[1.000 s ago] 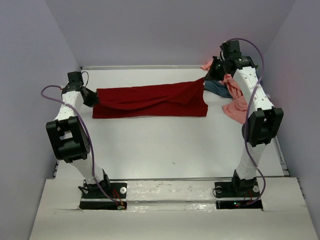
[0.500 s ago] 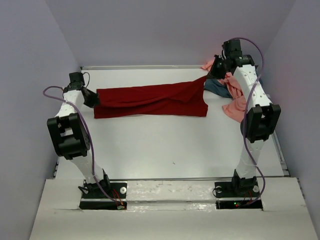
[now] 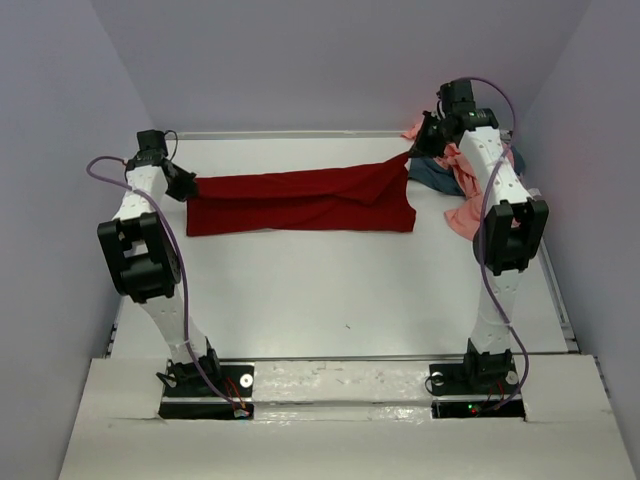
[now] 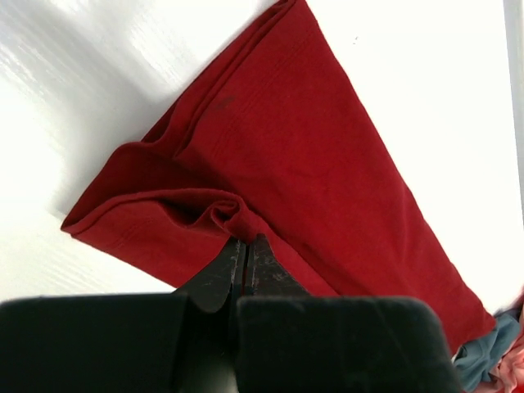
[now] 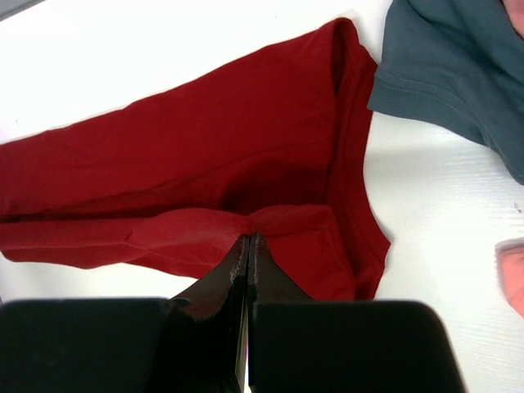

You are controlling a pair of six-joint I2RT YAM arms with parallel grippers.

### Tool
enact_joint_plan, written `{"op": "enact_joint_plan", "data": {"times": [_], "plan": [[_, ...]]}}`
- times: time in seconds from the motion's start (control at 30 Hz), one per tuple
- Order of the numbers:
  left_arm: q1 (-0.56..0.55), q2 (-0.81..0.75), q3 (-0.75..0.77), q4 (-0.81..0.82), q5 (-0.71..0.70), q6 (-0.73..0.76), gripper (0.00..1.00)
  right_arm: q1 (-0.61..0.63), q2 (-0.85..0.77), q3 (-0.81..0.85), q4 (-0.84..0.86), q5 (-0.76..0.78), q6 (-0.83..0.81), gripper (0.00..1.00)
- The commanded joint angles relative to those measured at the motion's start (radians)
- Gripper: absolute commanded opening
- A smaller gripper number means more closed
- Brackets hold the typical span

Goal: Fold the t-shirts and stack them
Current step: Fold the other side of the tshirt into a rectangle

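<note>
Three shirts are on the white table [image 3: 330,290]. The dark red shirt [image 3: 300,200] stretches across the far half, its left end pinched in the tightly closed left gripper [image 3: 188,188] and its right end in the closed right gripper [image 3: 412,157]. The blue-grey shirt [image 3: 436,178] and pink shirt [image 3: 468,215] lie heaped together at the far right corner.

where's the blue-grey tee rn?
The blue-grey shirt is bunched at the table's far right in the top view, partly under the salmon pink shirt, beside the dark red shirt's end.
</note>
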State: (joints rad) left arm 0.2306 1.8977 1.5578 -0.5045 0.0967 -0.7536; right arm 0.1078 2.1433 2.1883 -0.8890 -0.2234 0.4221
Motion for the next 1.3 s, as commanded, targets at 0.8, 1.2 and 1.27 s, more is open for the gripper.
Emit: {"op": "enact_joint_plan", "data": {"times": [0.8, 1.2, 1.27], "plan": [[-0.001, 0.139, 0.159, -0.034, 0.047, 0.056, 0.0, -0.008, 0.127, 0.047, 0.14, -0.007, -0.009, 0.0], [-0.001, 0.201, 0.223, -0.043, 0.058, 0.054, 0.0, -0.008, 0.188, 0.126, 0.148, 0.01, -0.008, 0.0], [-0.001, 0.207, 0.228, -0.045, 0.061, 0.054, 0.0, -0.008, 0.196, 0.131, 0.15, 0.013, -0.008, 0.0]]}}
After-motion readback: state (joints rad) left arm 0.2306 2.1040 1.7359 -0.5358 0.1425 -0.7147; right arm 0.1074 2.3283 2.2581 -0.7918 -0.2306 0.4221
